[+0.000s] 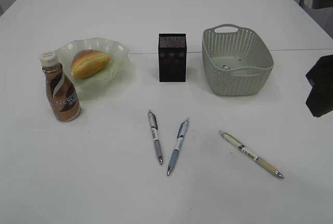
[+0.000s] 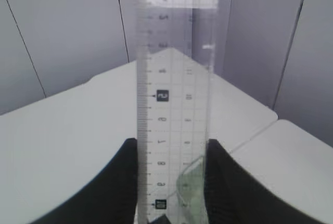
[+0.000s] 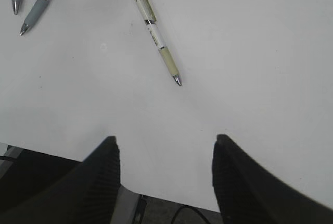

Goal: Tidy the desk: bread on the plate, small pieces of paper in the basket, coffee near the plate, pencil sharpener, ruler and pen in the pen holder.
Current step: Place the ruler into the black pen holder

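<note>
From the outside camera we see the desk [image 1: 104,182] from the front. The bread [image 1: 89,62] already sits on the plate [image 1: 118,52], and the coffee [image 1: 59,89] stands just beside the plate, so those two jobs look done. The basket [image 1: 237,62] has something small and pale inside, maybe paper bits, but we cannot tell for sure. The pen holder [image 1: 172,57] stands between the plate and the basket. Three pens lie on the desk in front of it: a grey pen [image 1: 155,136], a blue-grey pen [image 1: 178,146] and a cream pen [image 1: 251,154]. They all need to go in the holder. We see no pencil sharpener here.

In the left wrist camera, our left gripper [image 2: 171,182] is squeezing the ruler [image 2: 174,94]. The clear ruler sticks straight up between the two black fingers, high above the desk. We think it goes into the pen holder next.

In the right wrist camera, our right gripper [image 3: 165,177] is spread wide with nothing in it. It hangs over the desk edge, near the cream pen [image 3: 155,31].
</note>
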Controlling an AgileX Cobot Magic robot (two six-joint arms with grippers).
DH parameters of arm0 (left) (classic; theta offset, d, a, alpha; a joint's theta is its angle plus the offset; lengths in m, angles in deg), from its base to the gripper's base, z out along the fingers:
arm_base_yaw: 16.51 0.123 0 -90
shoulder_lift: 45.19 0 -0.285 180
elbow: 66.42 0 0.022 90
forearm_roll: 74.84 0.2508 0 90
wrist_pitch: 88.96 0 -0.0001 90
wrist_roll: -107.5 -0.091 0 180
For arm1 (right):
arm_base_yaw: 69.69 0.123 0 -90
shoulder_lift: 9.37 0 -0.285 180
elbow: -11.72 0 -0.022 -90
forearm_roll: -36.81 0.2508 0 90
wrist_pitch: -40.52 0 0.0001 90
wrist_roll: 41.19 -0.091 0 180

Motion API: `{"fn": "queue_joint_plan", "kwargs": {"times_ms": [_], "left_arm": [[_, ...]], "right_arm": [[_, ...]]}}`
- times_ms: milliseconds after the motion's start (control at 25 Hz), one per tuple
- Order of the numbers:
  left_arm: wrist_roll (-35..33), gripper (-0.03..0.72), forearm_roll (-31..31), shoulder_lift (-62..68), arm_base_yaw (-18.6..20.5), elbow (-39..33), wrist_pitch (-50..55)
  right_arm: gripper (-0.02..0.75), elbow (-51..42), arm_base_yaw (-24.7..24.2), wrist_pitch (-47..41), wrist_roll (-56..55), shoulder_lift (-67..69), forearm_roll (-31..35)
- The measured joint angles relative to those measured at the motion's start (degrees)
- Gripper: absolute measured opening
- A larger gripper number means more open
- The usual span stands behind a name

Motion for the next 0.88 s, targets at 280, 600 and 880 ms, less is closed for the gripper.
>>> {"fn": "queue_joint_plan", "kwargs": {"times_ms": [280,600,880], "left_arm": [[0.0,0.26,0.02,0.0,0.0,-17.39,-29.65],[-0.1,0.26,0.88,0.63,0.0,-37.97,-64.25],[-0.1,0.26,0.01,6.81,0.0,-39.15,-71.18]], "right_arm": [[0.447,0.0,0.0,0.0,0.0,0.0,-1.01],[0.447,0.0,0.0,0.0,0.0,0.0,-2.97],[0.447,0.0,0.0,0.0,-0.1,0.0,-3.85]]}}
